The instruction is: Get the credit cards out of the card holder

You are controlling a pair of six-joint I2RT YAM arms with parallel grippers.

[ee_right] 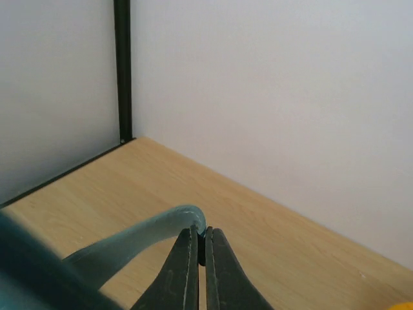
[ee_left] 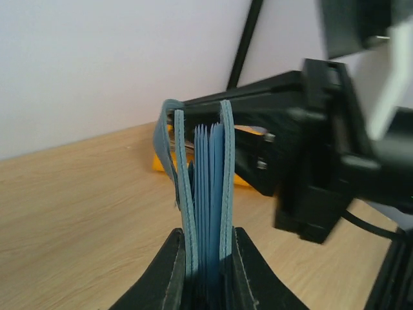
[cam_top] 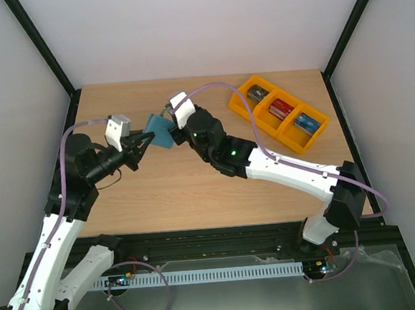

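Note:
The teal card holder (cam_top: 160, 133) is held up off the table between both grippers. My left gripper (cam_top: 144, 143) is shut on its lower end; in the left wrist view the card holder (ee_left: 205, 181) stands edge-on between my fingers (ee_left: 173, 271), showing light blue inner leaves. My right gripper (cam_top: 169, 119) is shut on the tip of its closing flap (ee_right: 151, 234), pinched at the fingertips (ee_right: 201, 234). No credit card shows inside the holder. A dark grey card (cam_top: 258, 93), a red card (cam_top: 281, 108) and a blue card (cam_top: 306, 123) lie in the orange tray.
The orange three-compartment tray (cam_top: 250, 110) sits at the back right of the wooden table, and a corner of it shows behind the holder (ee_left: 161, 163). The right arm's black wrist (ee_left: 316, 174) is close on the right. Black frame posts and white walls enclose the table.

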